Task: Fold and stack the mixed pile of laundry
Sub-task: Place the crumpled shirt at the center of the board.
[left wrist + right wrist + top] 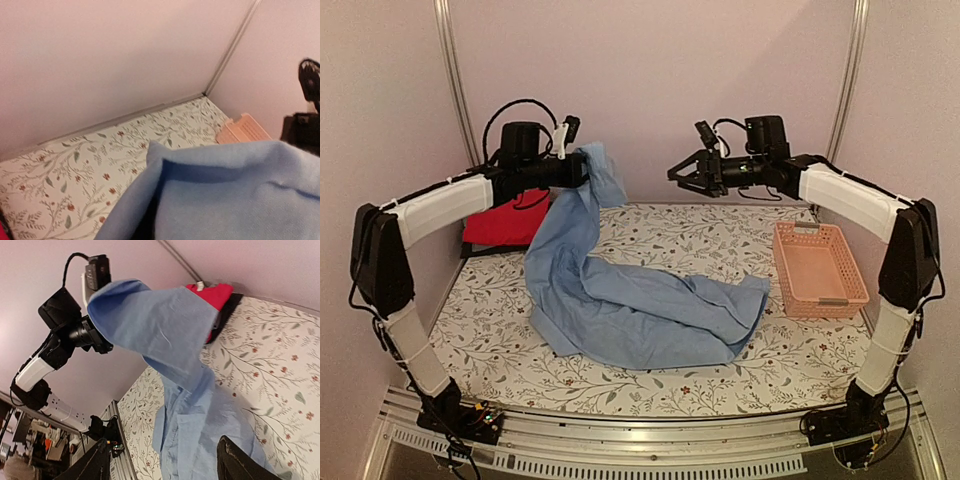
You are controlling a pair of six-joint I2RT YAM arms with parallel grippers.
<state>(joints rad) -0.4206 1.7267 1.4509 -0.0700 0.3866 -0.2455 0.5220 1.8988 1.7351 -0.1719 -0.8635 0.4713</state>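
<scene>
The light blue shirt [640,310] hangs from my left gripper [584,168], which is shut on its upper end high over the back left of the table. From there the cloth trails down and spreads across the middle of the tablecloth [650,235]. In the left wrist view the blue shirt [235,195] covers the fingers. A bright red garment [503,224] lies at the back left corner, behind the raised arm. My right gripper [676,174] hovers open and empty above the back of the table, to the right of the shirt. Its dark fingers [240,465] stand wide apart over the blue shirt [165,335].
A pink slatted basket [818,268] stands at the right side of the table, seen too in the left wrist view as the basket [242,131]. The red garment [212,295] rests on a dark flat thing [470,250]. Pink walls close in the back and sides.
</scene>
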